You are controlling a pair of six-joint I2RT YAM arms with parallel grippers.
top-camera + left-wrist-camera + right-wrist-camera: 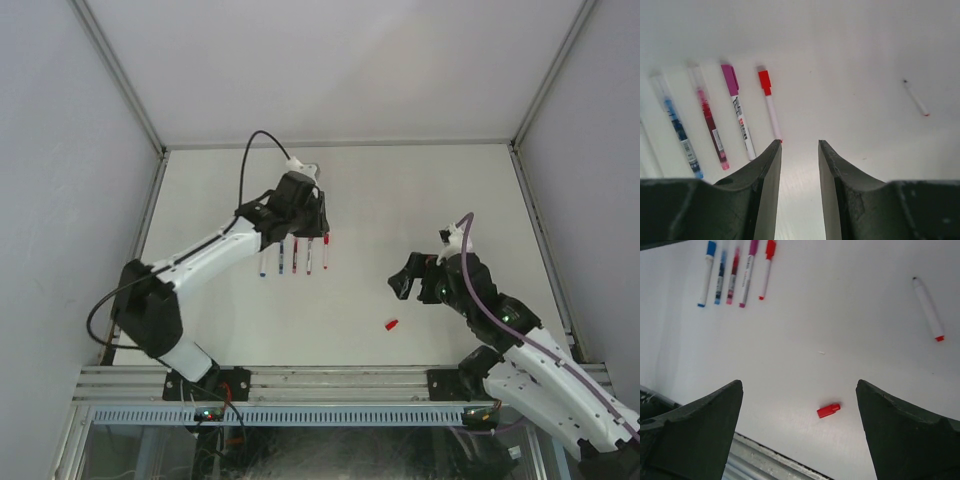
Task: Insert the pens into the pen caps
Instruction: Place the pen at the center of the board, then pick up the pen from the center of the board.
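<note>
Red cap [828, 410] lies on the desk [840, 330] at 5 o'clock from the right tool [799, 385], whose jaws are wide apart.
Uncapped pen [928, 309] at 2 o'clock. Left tool [800, 145], partly apart and gripping nothing, has the row of capped pens [740, 117] at 11 o'clock, the nearest tip beside one fingertip. Barrel labels unreadable.

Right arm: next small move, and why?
Probably move the right gripper over the uncapped red-ended pen. Its jaws stand wide and empty, the cap lies between them on the table, and the uncapped red-ended pen nearby lacks a cap; the row of pens looks capped.
</note>
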